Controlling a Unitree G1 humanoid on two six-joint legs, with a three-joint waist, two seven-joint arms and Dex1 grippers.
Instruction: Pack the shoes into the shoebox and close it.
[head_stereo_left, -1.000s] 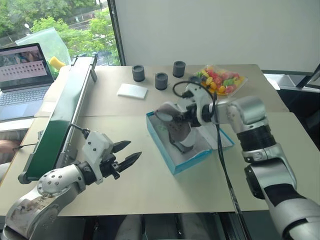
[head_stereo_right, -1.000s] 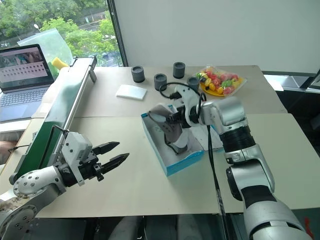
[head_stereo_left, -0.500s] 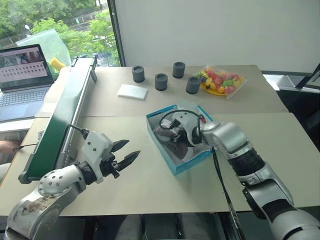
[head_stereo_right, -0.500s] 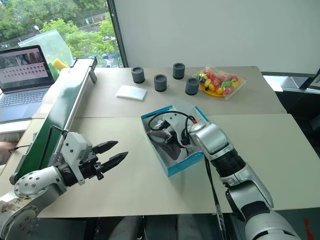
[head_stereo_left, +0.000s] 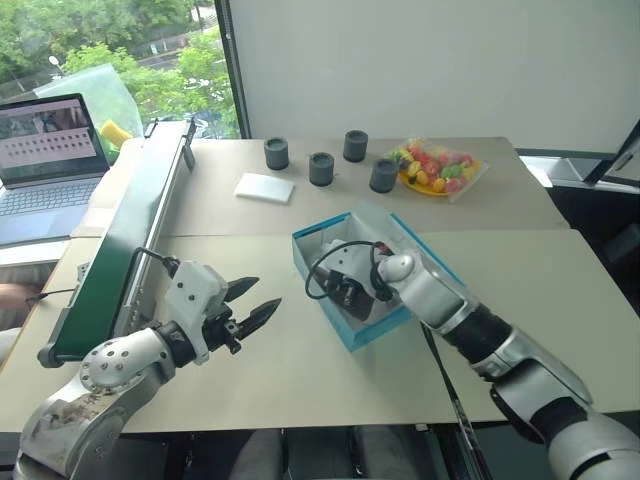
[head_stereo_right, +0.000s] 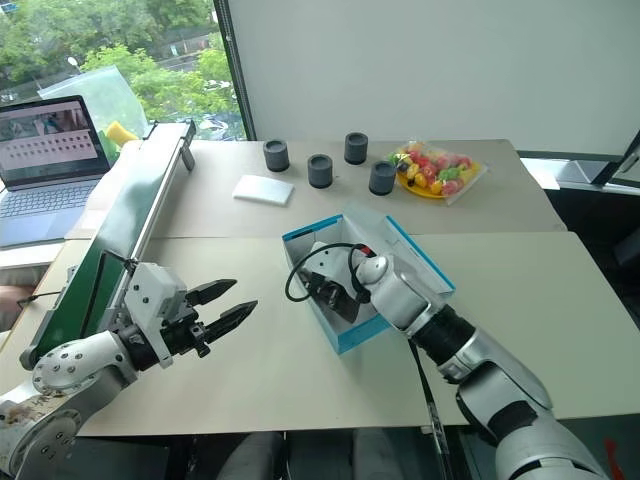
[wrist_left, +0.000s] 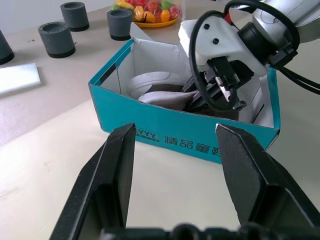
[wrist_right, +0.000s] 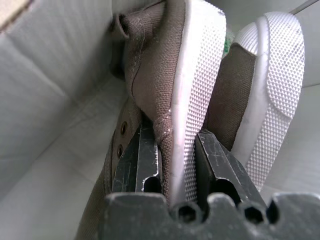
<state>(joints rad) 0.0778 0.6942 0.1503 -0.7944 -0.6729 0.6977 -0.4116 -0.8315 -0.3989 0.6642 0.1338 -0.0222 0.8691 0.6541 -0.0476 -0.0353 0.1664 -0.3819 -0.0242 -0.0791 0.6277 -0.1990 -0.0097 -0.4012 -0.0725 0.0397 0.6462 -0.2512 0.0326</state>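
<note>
Canvas shoes (wrist_right: 200, 100), light and pliable, lie inside the turquoise shoebox (head_stereo_left: 365, 335) mid-worktop. Right pincer (wrist_right: 172, 160) clasps one shoe's sole edge, a firm hold point; left pincer (head_stereo_left: 248, 306) gapes empty.

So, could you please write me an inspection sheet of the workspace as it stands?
Surface: beige tables pushed together.
Job's things: shoebox open; both shoes inside, on their sides.
Clutter: four dark cups, white pad, bag of toy fruit and vegetables.
Grippers: right pincer in the box, clamped on one shoe's sole edge; left pincer open, empty.
Cables: black loop at right wrist.
Surroundings: conveyor, laptop, window.
</note>
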